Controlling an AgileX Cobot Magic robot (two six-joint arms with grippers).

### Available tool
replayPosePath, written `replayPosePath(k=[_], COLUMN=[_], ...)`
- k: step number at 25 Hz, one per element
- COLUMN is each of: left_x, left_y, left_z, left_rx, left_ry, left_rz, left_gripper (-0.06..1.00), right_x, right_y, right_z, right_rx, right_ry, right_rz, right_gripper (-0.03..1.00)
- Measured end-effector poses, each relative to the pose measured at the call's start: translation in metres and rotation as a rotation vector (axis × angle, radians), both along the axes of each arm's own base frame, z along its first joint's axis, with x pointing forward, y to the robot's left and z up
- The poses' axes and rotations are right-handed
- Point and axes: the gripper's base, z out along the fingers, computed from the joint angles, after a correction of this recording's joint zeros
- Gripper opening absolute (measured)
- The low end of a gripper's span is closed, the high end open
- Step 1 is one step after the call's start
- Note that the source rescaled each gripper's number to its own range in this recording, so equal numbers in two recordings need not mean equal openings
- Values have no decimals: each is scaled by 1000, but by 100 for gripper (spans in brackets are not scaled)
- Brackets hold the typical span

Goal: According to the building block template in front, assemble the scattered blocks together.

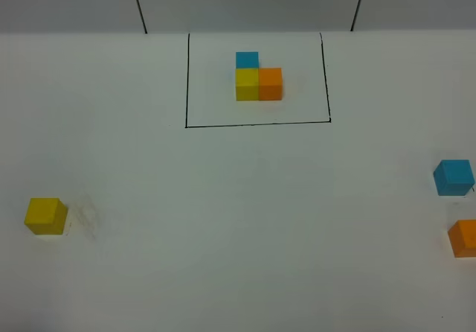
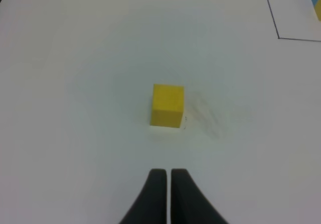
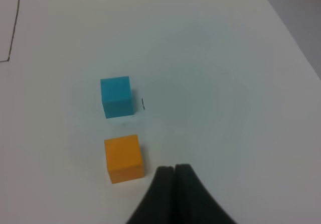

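One template (image 1: 258,79): blue, yellow and orange cubes joined in an L, inside black rectangle (image 1: 256,123), far middle of desk (image 1: 223,220). One yellow cube (image 1: 45,216): loose, near left edge, just ahead of left tool (image 2: 167,176), untouched. One light blue cube (image 1: 454,177), one orange cube (image 1: 463,237): right edge, near each other, not touching; orange just beside right tool (image 3: 174,170). Both tools clenched, grasping nothing.

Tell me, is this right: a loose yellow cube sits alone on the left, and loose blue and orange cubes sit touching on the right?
Not touching. The blue cube and orange cube lie apart with a clear gap, as the right wrist view shows. The yellow cube does sit alone on the left.
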Motion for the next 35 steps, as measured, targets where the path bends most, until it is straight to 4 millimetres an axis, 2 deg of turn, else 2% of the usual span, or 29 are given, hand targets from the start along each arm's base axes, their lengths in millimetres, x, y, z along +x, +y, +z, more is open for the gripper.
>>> replayPosePath(k=[35], left_x=[0], left_y=[0], left_z=[0], left_rx=[-1], left_ry=[0], left_rz=[1], left_gripper=[0], right_x=[0], right_y=[0], right_z=[0], right_rx=[0], right_ry=[0], right_rz=[0], right_gripper=[0])
